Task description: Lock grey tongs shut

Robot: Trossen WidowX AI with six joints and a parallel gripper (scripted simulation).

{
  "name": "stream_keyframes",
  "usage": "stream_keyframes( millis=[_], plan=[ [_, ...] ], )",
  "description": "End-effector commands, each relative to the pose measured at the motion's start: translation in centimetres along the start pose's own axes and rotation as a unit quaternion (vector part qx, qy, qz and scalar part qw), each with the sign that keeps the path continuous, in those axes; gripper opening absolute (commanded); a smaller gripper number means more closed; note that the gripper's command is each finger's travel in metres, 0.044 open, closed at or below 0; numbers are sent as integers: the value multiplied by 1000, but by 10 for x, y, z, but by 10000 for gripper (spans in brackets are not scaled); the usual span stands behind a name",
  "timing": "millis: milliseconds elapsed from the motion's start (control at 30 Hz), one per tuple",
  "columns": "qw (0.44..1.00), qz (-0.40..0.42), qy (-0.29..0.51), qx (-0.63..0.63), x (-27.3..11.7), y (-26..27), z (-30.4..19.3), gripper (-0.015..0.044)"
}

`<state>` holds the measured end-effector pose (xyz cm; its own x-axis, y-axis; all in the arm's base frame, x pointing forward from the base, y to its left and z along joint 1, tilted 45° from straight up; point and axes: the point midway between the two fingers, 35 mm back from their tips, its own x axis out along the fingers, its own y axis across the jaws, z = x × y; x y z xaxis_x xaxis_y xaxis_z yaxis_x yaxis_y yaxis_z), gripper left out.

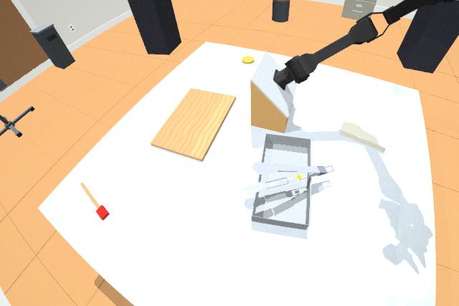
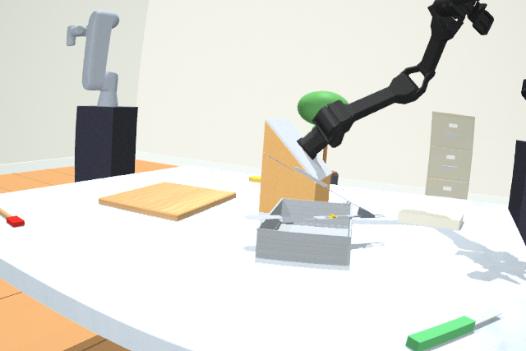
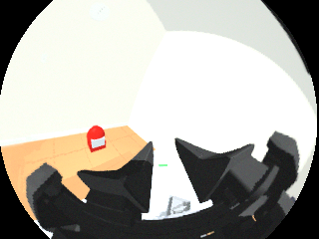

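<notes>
The grey tongs (image 1: 296, 168) (image 2: 292, 219) lie open across the roasting tin (image 1: 280, 223) (image 2: 303, 247). Their tips point left and their hinge end overhangs the tin's right wall. One arm lies nearly level; the other slants upward. A small yellow piece (image 1: 299, 176) (image 2: 333, 216) shows on the slanting arm. The wooden board (image 1: 194, 122) (image 2: 169, 198) is bare. My gripper (image 2: 463, 1) (image 3: 163, 142) is raised high to the right of the tin, empty, its fingers partly apart. It is out of frame in the top view.
A wedge-shaped block (image 1: 266, 110) (image 2: 280, 181) stands behind the tin, with my arm's base at its slope. A cream block (image 1: 361, 135) (image 2: 430, 219) is at the right. A red-headed tool (image 1: 102, 212) lies left; a green-handled tool (image 2: 441, 333) lies at the front right.
</notes>
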<state>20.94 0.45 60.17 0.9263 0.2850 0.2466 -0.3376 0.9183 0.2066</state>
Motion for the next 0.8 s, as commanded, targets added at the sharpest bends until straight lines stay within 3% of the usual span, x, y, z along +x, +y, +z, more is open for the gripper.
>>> stream_keyframes(
  millis=[0,233,467,767],
  plan=[
    [999,-7,44,7,27,-30,-31,33],
    [997,-7,82,7,48,-48,-59,-150],
    [991,0,131,-19,69,-66,-97,-150],
    [940,79,279,-177,104,-107,-214,-150]
  ],
)
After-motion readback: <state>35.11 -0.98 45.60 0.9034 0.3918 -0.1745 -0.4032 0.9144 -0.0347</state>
